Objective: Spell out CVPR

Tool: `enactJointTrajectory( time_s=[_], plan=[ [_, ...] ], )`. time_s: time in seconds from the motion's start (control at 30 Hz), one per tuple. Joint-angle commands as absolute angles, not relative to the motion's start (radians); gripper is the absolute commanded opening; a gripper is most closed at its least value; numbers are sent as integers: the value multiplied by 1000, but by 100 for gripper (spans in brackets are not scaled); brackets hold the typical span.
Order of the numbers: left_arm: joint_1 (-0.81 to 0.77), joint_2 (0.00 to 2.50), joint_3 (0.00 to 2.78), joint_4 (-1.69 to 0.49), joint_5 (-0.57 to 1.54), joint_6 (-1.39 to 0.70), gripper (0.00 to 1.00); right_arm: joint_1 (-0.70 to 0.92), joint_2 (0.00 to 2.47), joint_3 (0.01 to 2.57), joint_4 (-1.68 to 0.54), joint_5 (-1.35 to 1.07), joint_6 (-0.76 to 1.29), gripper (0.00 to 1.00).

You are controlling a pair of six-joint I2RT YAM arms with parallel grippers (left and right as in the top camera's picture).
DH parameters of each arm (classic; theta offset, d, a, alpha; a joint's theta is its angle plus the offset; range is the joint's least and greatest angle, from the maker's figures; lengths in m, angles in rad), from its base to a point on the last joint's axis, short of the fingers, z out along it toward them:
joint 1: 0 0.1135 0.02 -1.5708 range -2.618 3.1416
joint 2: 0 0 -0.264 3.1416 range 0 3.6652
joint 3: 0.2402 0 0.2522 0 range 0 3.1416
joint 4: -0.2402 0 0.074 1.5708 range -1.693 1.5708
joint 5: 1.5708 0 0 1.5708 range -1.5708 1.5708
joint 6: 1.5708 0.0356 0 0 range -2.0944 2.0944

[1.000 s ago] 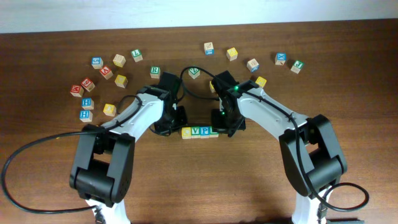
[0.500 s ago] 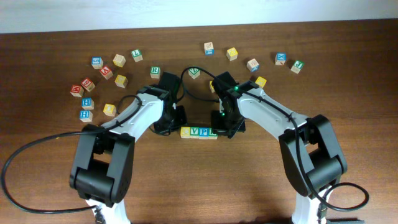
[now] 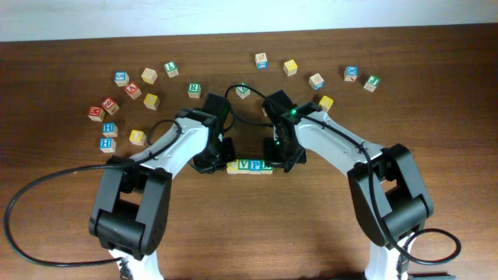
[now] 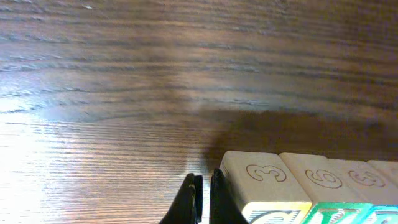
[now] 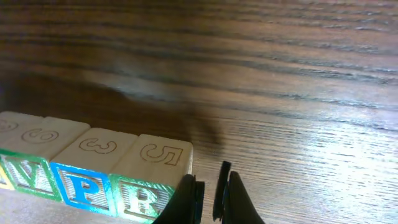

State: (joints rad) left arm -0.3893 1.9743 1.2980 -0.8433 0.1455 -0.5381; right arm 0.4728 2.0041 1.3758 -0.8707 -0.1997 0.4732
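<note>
Left pincer [image 4: 204, 188]: fingers together, empty, just beside the row's 9 o'clock end. Right pincer [image 5: 209, 185]: fingers nearly together, empty, just beside the 3 o'clock end. Row on counter [image 3: 249, 222], cubes touching, 9 to 3 o'clock: yellow cube [image 3: 233, 166], green V cube [image 3: 244, 165], blue P cube [image 3: 256, 165], green R cube [image 3: 267, 164].

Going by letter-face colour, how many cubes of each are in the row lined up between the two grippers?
Yellow: 1, the yellow cube
Green: 2, the V cube and the R cube
Blue: 1, the P cube
Total: 4
</note>
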Motion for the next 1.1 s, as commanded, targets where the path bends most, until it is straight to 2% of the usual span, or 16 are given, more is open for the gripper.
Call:
enactJointTrajectory(
  time_s=[0.0, 0.27, 0.5, 0.63, 0.9, 1.07],
  plan=[
    [-412, 1982, 1306, -838, 168, -518, 0, 492, 2019, 1370, -855, -210, 480, 5],
    [-412, 1982, 1306, -839, 154, -518, 1, 491, 2019, 1370, -857, -205, 479, 5],
    [-403, 1982, 1306, -850, 123, -518, 6, 490, 2019, 1371, -871, -205, 480, 13],
    [-382, 1982, 1308, -861, 123, -518, 4, 477, 2017, 1371, -878, -198, 480, 16],
    [-354, 1942, 1353, -934, 64, -499, 2, 385, 1971, 1380, -945, -176, 460, 16],
    [-274, 1749, 1399, -1033, 2, -499, 6, 361, 1764, 1393, -1067, -123, 459, 17]
  ],
)
